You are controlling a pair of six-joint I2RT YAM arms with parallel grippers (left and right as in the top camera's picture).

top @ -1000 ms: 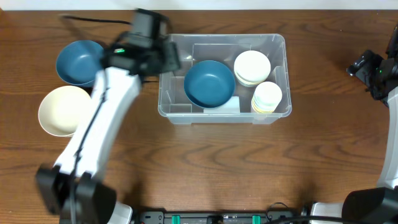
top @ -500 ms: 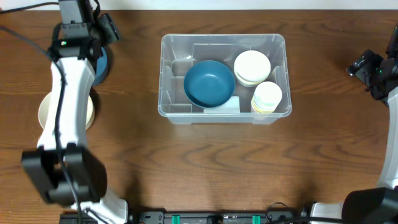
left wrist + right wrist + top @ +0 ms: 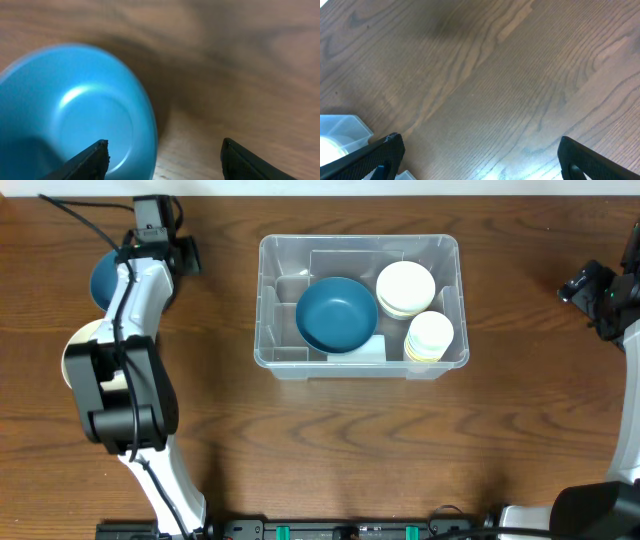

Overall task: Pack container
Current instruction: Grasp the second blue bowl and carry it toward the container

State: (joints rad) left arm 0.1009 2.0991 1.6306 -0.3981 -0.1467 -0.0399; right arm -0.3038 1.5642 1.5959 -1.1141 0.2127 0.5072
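The clear container (image 3: 360, 352) sits mid-table and holds a blue bowl (image 3: 337, 313), a stack of cream bowls (image 3: 405, 288) and cream cups (image 3: 431, 335). A second blue bowl (image 3: 103, 278) lies at the far left, partly under my left arm (image 3: 140, 275). In the left wrist view this blue bowl (image 3: 65, 115) fills the left side. My left gripper (image 3: 164, 145) is open above its right rim, one finger over the bowl and one over the table, holding nothing. My right gripper (image 3: 480, 140) is open over bare wood at the far right (image 3: 590, 285). A corner of the container (image 3: 345, 127) shows in its view.
A cream bowl (image 3: 78, 350) rests on the table just in front of the outer blue bowl, partly hidden by the left arm. A black cable (image 3: 85, 205) runs along the back left edge.
The left arm swung from the container's left wall out to the far left, over the outer blue bowl, with its jaws a little wider. The right arm has not moved.
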